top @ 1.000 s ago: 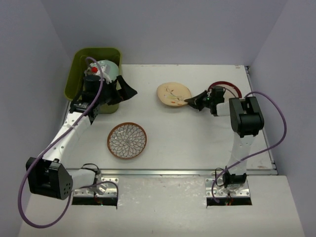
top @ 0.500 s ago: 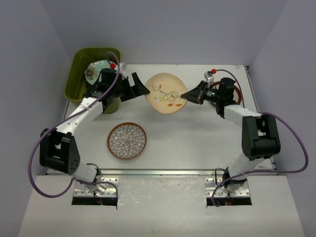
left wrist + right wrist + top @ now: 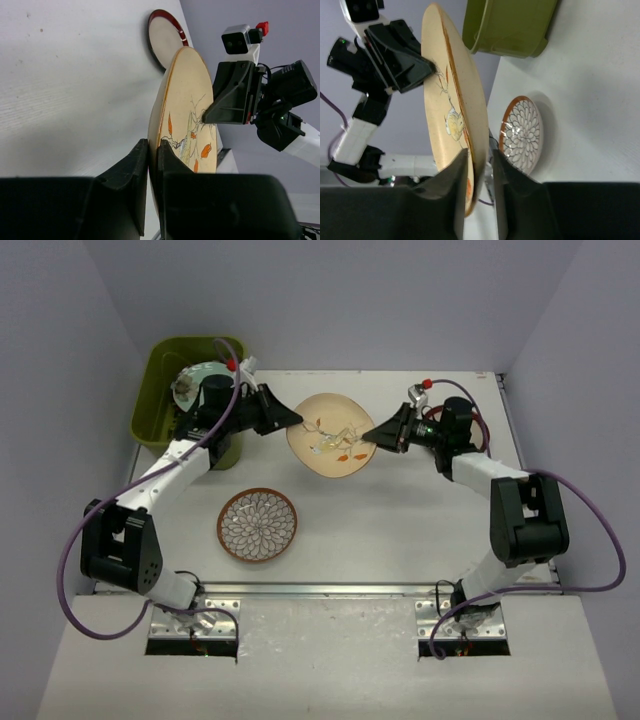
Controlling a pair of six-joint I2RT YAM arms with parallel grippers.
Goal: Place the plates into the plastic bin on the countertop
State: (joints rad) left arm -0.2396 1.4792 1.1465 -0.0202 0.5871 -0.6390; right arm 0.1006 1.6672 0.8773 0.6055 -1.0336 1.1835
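Your countertop [image 3: 400, 530] fills the middle of the frame, with the plastic bin [image 3: 158, 365] at its upper left corner. The cream leaf-painted plate [image 3: 325, 440] hangs upper centre, lifted off the surface. A brown flower-patterned plate [image 3: 258, 525] lies flat at lower left of centre. A red-rimmed plate [image 3: 165, 39] rests at upper right, and a pale green plate [image 3: 195, 377] sits inside the bin. Your left gripper [image 3: 288, 418] pinches the cream plate's left rim, while your right gripper [image 3: 372, 436] is letting go of its right rim.
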